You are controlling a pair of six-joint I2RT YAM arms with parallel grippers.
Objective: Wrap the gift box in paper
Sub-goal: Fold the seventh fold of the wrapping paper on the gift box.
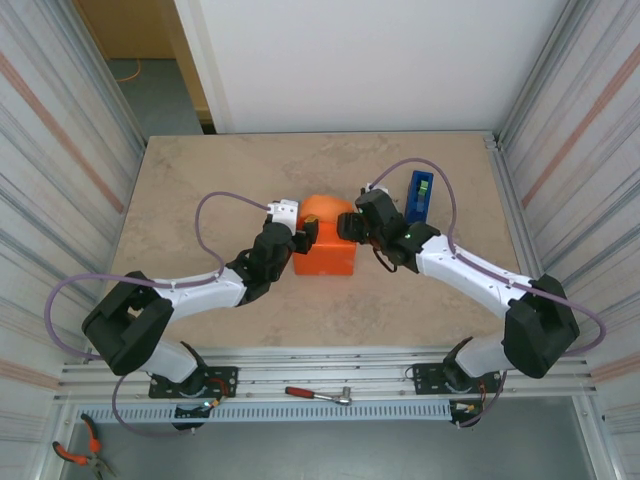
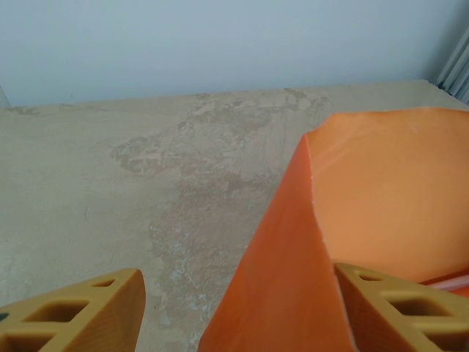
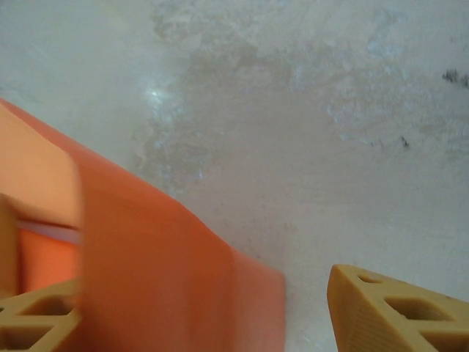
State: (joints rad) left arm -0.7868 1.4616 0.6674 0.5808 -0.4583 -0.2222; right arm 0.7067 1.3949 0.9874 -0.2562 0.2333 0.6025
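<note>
The paper (image 1: pixel 326 256) sits at the middle of the counter (image 1: pixel 200 180) as a blocky orange bundle, flat-faced on its near side and humped up at the far edge. From above the gift box cannot be made out under it. In both wrist views a thin pale strip (image 2: pixel 448 282) shows beneath the orange folds, but whether that is the box's edge I cannot tell.

The left end effector (image 1: pixel 306 236) is at the bundle's left side, touching it. In its wrist view the fingers (image 2: pixel 80 315) stand well apart and are released. A stiff upright fold of paper rises between them and rests against the right-hand finger, while the other finger is over bare counter.

The right end effector (image 1: pixel 352 228) is at the bundle's far right corner. It is also released, with its fingers (image 3: pixel 399 308) spread wide. A blurred band of paper crosses the gap and covers part of the left-hand finger — the other finger is apart from the paper, over the counter.

Just beyond the right arm's wrist a blue tape dispenser (image 1: pixel 419 195) stands upright, near the bundle but not touching it. On the rail in front of the arm bases lies a red-handled ratchet (image 1: pixel 318 395), and orange-handled pliers (image 1: pixel 80 452) lie at the near left corner.
</note>
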